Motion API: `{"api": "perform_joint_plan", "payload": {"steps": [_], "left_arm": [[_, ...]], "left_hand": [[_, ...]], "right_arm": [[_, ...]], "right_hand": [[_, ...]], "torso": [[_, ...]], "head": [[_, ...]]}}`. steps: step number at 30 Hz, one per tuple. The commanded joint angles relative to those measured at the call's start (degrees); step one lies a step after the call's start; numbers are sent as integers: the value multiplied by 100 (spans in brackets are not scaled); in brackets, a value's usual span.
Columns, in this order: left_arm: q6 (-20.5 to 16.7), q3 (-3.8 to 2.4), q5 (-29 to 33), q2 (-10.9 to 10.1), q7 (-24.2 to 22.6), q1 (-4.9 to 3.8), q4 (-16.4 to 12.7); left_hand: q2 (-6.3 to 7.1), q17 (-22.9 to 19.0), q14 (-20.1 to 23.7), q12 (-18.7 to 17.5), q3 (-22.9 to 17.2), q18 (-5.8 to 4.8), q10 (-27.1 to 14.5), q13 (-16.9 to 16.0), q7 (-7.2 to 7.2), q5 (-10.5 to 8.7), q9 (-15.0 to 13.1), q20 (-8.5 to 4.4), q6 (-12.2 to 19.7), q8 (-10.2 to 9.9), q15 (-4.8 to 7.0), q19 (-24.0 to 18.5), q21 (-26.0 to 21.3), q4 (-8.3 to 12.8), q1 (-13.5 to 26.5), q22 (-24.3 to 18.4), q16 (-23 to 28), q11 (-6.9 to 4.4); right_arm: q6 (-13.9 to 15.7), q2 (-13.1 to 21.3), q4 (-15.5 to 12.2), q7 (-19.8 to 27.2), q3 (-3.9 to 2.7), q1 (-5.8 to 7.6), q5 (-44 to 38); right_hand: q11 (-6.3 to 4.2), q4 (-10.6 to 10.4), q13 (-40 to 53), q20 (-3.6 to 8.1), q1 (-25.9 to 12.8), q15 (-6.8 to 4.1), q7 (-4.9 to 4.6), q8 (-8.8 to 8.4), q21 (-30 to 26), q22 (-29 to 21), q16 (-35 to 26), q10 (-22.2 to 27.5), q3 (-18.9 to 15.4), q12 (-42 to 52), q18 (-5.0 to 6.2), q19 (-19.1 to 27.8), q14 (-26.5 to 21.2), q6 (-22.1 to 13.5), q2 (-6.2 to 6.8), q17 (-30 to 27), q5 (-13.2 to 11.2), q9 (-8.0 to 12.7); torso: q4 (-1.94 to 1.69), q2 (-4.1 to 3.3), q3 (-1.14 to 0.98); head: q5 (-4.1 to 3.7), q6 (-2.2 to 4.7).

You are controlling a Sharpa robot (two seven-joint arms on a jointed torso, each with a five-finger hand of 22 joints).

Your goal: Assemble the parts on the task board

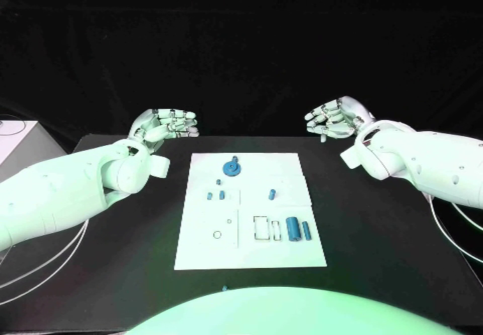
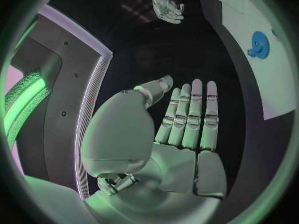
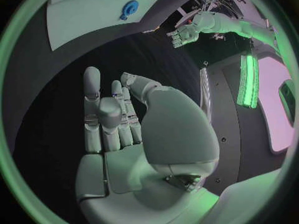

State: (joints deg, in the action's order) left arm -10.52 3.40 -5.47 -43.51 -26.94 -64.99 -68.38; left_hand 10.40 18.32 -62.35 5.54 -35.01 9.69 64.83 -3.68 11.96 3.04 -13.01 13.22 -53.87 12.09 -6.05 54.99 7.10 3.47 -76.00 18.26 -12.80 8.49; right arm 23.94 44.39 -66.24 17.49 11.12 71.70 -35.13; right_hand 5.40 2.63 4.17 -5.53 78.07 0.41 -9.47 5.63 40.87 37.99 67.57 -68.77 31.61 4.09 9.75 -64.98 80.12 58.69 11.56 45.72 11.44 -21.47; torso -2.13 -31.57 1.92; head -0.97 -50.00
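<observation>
With both hands point(image 1: 169, 124) point(image 1: 332, 117) empty and loosely spread beyond the board point(image 1: 202, 209), you risk scattering the small parts point(image 1: 271, 193) on a hasty reach.

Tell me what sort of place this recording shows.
Probably a robot test bench in a lab: a black table holds a white task board with small blue parts, against a dark backdrop. Both hands, left and right, hover empty beyond the board.

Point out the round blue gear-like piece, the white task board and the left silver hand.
Round blue gear-like piece point(image 1: 232, 167), head view, its disc face.
White task board point(image 1: 287, 255), head view, bare near corner.
Left silver hand point(image 1: 169, 123), head view, knuckles.
</observation>
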Motion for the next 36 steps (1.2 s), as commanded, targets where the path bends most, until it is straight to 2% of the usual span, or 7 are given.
{"api": "perform_joint_plan", "payload": {"steps": [1, 13, 16, 22, 36], "left_arm": [[76, -6, 62, 11, -80, -2, -22], [97, -6, 63, 7, -71, -2, -31], [106, -6, 63, 8, -72, -2, -33], [124, -6, 63, 13, -76, -2, -37], [130, -6, 63, 11, -78, -2, -41]], "left_hand": [[-15, 8, -37, 22, 32, 67, 33, -6, 27, 24, 6, -11, -28, 28, 6, 46, 34, 5, -12, 5, -28, 16], [-22, 30, -44, 39, 51, 69, 51, -9, 36, 23, 6, -19, -41, 49, 11, 66, 47, 4, -12, 12, -72, 16], [-23, 37, -45, 42, 58, 70, 53, -9, 39, 23, 5, -22, -45, 58, 12, 74, 53, 4, -12, 15, -85, 17], [-25, 44, -45, 47, 63, 71, 57, -10, 39, 24, 5, -24, -48, 66, 13, 81, 58, 7, -15, 18, -98, 16], [-28, 54, -44, 55, 71, 71, 64, -11, 38, 24, 3, -29, -51, 79, 16, 91, 66, 10, -20, 23, -118, 13]], "right_arm": [[-35, -9, 13, 99, -3, -7, 6], [-65, -31, 45, 85, -2, -29, 6], [-79, -33, 47, 77, -2, -34, -18], [-102, -38, 57, 67, -2, -50, -61], [-103, -38, 60, 58, -2, -62, -80]], "right_hand": [[5, 1, -6, 0, 11, -17, -15, -16, 7, 5, 6, -34, 30, 14, 74, 15, 17, 28, -36, -5, 2, 9], [5, -2, -8, -1, 7, -18, -16, -18, 7, 6, 11, -34, 30, 12, 74, 15, 21, 26, -39, 7, 2, 10], [-12, -14, -24, -1, -14, -29, -5, -34, 119, 98, 444, -87, 38, 14, 68, -110, 278, 20, -58, 717, 7, 16], [-17, -17, -29, 4, -22, -27, -1, -35, 331, 315, 582, -111, 47, 12, 28, -245, 352, 28, -61, 929, 8, 15], [-18, -17, -30, 5, -24, -27, 0, -37, 368, 353, 603, -115, 50, 10, 22, -270, 363, 28, -60, 956, 8, 16]], "torso": [[1, -2, 5], [-6, 1, 7], [-7, -2, 8], [-6, 1, 7], [-3, -3, 5]], "head": [[-6, 0], [7, 0], [15, 0], [12, 0], [-5, 0]]}}
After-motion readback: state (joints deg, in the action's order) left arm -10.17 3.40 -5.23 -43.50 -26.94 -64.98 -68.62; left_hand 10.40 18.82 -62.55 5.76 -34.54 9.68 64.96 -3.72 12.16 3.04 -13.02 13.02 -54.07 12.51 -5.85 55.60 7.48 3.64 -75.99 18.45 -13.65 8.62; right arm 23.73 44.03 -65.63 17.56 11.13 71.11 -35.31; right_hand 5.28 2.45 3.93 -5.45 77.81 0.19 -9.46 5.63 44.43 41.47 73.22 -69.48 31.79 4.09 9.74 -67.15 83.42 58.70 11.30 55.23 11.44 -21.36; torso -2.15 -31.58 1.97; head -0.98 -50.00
